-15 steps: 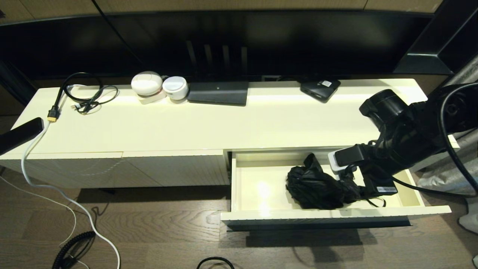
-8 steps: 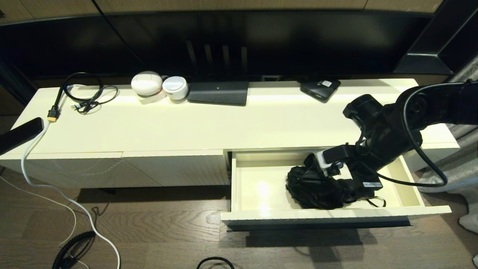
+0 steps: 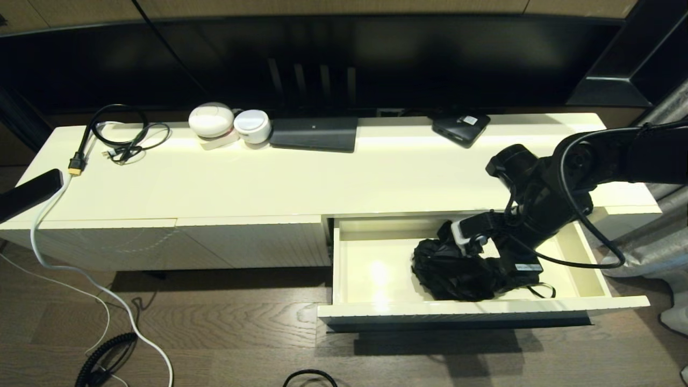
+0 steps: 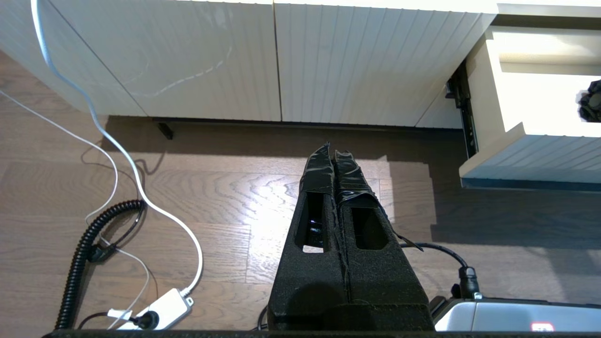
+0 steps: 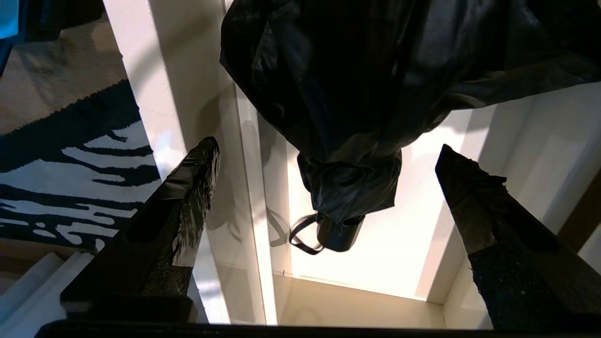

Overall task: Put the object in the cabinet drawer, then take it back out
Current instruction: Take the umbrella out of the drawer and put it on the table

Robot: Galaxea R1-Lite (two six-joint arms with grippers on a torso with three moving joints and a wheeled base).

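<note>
Our right gripper (image 5: 324,188) has moved deeper over the cabinet drawer (image 3: 376,310), fingers spread, straddling the umbrella (image 3: 454,269) lying inside; retrieval probably comes next. Left gripper (image 4: 334,162) clenched, parked.

Umbrella (image 3: 454,269): inside the drawer (image 3: 376,310) — toward its right half
Right gripper (image 3: 502,269): above the drawer, over the umbrella's handle end

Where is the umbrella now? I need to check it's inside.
In the head view, the umbrella lies inside the open drawer on the robot's right, under the open right gripper.
</note>
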